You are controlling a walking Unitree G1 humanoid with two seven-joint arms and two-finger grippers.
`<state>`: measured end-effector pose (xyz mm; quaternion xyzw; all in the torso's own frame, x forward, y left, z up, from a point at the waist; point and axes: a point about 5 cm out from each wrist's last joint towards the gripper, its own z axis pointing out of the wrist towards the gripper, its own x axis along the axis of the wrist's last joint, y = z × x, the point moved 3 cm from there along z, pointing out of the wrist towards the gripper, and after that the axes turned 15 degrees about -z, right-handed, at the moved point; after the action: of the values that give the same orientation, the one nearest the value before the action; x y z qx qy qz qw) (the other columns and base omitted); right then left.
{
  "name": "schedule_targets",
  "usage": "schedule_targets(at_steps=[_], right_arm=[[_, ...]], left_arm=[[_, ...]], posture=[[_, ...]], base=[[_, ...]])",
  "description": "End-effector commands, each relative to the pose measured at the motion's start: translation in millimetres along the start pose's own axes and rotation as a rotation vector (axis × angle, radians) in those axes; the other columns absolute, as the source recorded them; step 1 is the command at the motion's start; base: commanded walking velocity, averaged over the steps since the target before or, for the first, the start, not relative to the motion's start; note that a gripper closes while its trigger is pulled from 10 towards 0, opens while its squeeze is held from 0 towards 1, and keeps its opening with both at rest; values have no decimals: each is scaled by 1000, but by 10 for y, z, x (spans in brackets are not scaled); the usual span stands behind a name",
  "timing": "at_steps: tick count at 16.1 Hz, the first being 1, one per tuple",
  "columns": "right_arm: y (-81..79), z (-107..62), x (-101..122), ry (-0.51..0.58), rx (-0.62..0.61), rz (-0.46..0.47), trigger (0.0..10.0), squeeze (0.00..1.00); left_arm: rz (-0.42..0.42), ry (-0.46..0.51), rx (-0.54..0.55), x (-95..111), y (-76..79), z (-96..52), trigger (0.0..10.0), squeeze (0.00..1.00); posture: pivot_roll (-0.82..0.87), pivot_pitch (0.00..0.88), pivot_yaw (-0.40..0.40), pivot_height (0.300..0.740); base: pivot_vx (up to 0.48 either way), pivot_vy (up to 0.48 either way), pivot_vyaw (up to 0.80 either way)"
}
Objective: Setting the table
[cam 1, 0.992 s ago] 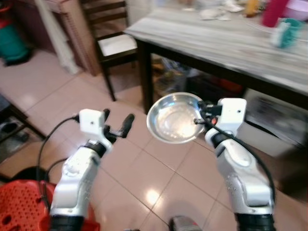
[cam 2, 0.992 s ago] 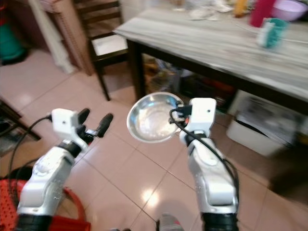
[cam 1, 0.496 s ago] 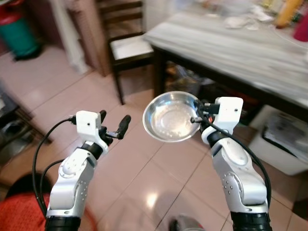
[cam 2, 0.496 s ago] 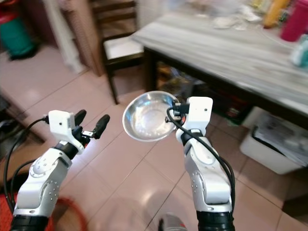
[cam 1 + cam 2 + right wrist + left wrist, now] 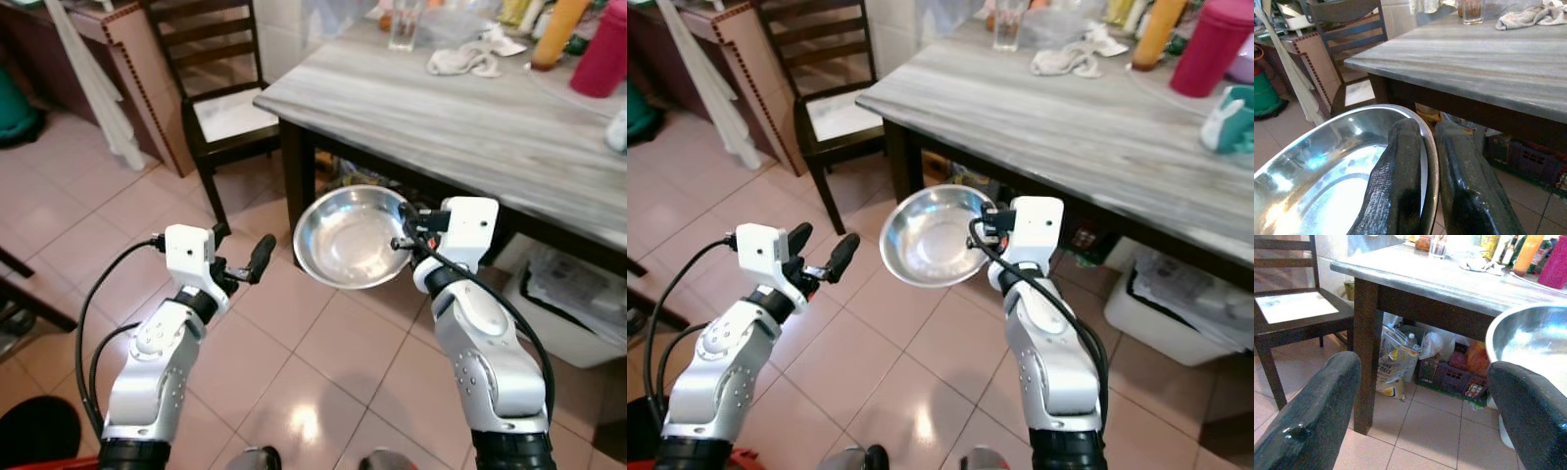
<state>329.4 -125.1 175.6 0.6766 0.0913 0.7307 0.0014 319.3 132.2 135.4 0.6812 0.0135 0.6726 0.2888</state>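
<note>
Fingers [image 5: 1400, 171] of the right gripper [image 5: 405, 227] are clamped on the rim of a steel bowl [image 5: 348, 237], one finger inside the rim and one outside. The bowl is held in the air above the tiled floor [image 5: 323, 362], in front of the near edge of the table [image 5: 470, 127] and a little higher than its top. Left gripper [image 5: 240, 257] carries nothing; its fingers stand apart, pointed toward the table leg [image 5: 1366, 352].

Step in hand, by judgement: transport of the bowl to the table, with placement not yet done. The next move calls for carrying the bowl forward over the bare wood, levelling it and setting it down before the fingers release. The near part of the table is bare; a cloth [image 5: 465, 61], a glass [image 5: 403, 27] and a red container [image 5: 600, 54] sit toward the far side, well apart from the likely landing spot.

Orientation: the bowl is round, so it has no long axis to speak of. Its mouth faces upward and is tilted toward the robot, the hollow plainly visible from the head cameras. The gripped point lies on the rim's right side.
</note>
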Motion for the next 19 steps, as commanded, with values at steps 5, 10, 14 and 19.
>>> schedule_targets(at_steps=[5, 10, 14, 19], right_arm=[[51, -7, 32, 15, -27, 0, 10000, 0], [63, -5, 32, 15, -34, -7, 10000, 0], [63, -5, 31, 14, -34, -14, 10000, 0], [33, 6, 34, 21, -15, -40, 10000, 0]], left_arm=[[9, -17, 22, -46, -3, -8, 10000, 0], [12, -20, 24, -58, 0, 2, 10000, 0], [23, -17, 34, -54, -8, 1, 10000, 0], [30, -17, 41, -56, -16, 4, 10000, 0]], posture=[[-193, 161, 13, 740], [-195, 156, 14, 740], [-195, 156, 14, 740], [-190, 151, 12, 740]], base=[[0, 0, 0], [0, 0, 0], [0, 0, 0], [0, 0, 281]])
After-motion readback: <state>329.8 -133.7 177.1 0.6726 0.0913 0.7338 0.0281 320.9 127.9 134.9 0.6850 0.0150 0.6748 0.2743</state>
